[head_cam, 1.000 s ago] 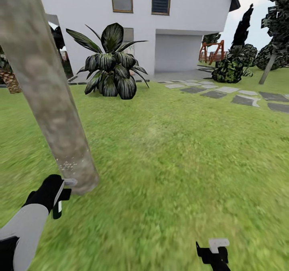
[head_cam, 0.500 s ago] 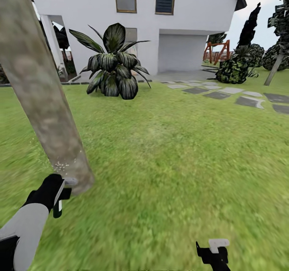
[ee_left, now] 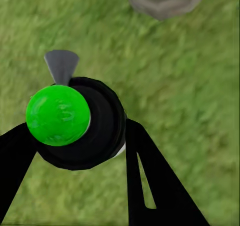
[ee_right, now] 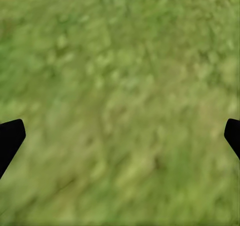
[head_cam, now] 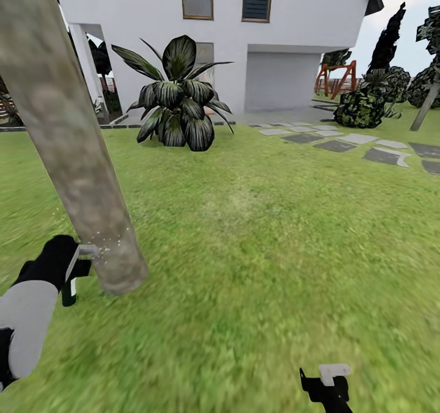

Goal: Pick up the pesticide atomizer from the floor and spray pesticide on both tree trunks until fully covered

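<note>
On the lawn [head_cam: 263, 248], at the foot of the mottled grey-brown tree trunk [head_cam: 73, 150], I am holding my left gripper [head_cam: 72, 266] just beside the bark, and my two black fingers [ee_left: 150, 186] are pressing in on the pesticide atomizer [ee_left: 82, 123] from both sides. Along my left wrist I am seeing the atomizer's round dark body with its bright green cap and its grey nozzle pointing toward the base of the trunk. From the head camera, the nozzle is sitting just short of the lower trunk, where a scatter of fine white specks is showing on the bark. My right gripper [head_cam: 327, 382] is hanging low over bare grass, well apart from the trunk, with its fingers [ee_right: 11, 136] spread wide and holding nothing. Beyond the grass, a dark broad-leaved plant [head_cam: 177, 98] is standing before the white house [head_cam: 275, 34], and grey stepping stones [head_cam: 342, 141] are running off across the lawn's far right edge.
</note>
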`<state>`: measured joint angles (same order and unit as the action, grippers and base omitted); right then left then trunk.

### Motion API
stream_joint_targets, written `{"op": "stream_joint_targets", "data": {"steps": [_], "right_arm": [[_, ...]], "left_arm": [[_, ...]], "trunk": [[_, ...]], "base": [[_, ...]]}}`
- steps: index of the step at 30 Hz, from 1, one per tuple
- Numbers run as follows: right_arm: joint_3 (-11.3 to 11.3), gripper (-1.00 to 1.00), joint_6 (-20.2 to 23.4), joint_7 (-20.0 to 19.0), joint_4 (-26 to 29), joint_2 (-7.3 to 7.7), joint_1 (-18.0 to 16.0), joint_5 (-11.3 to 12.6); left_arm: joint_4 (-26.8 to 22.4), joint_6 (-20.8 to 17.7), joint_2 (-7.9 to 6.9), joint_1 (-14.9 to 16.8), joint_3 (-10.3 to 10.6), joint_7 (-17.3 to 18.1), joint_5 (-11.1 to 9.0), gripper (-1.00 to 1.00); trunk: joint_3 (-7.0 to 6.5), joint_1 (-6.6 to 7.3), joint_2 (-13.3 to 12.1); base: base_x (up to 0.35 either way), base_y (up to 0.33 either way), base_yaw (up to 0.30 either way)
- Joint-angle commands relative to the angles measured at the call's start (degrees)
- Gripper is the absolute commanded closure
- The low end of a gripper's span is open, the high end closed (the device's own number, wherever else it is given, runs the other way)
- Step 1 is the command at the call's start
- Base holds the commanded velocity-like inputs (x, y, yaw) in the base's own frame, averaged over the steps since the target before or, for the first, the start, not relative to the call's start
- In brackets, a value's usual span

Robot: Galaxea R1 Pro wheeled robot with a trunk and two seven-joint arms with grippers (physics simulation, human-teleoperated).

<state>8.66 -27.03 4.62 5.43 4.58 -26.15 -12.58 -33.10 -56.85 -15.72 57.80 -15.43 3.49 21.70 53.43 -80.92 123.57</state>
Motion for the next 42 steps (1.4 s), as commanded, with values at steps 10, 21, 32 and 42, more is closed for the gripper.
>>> {"op": "stream_joint_targets", "data": {"steps": [10,21,32,42], "right_arm": [[0.4,-1.00,-0.1,0.2,-0.1,-0.01,0.0,-0.6],[0.4,-1.00,-0.2,0.2,0.0,-0.02,0.0,-0.6],[0.4,-1.00,-0.1,0.2,0.0,-0.14,0.0,-0.6],[0.4,-1.00,-0.2,0.2,0.0,-0.25,0.0,-0.6]], "left_arm": [[-0.1,-0.3,1.47,-0.8,4.2,0.3,-0.3,1.00],[-0.1,-0.3,1.49,-0.9,4.0,0.3,-0.4,1.00],[0.0,-0.3,1.48,-0.9,3.8,0.2,-0.4,1.00],[0.1,-0.3,-0.55,-1.1,3.9,0.0,-0.1,1.00]], "trunk": [[0.05,0.01,0.0],[0.05,0.01,0.0],[0.05,0.01,0.0],[0.05,0.01,0.0]], "base": [[0.096,0.000,0.000],[0.175,-0.184,0.000],[0.001,-0.273,0.085],[0.071,-0.258,0.241]]}}
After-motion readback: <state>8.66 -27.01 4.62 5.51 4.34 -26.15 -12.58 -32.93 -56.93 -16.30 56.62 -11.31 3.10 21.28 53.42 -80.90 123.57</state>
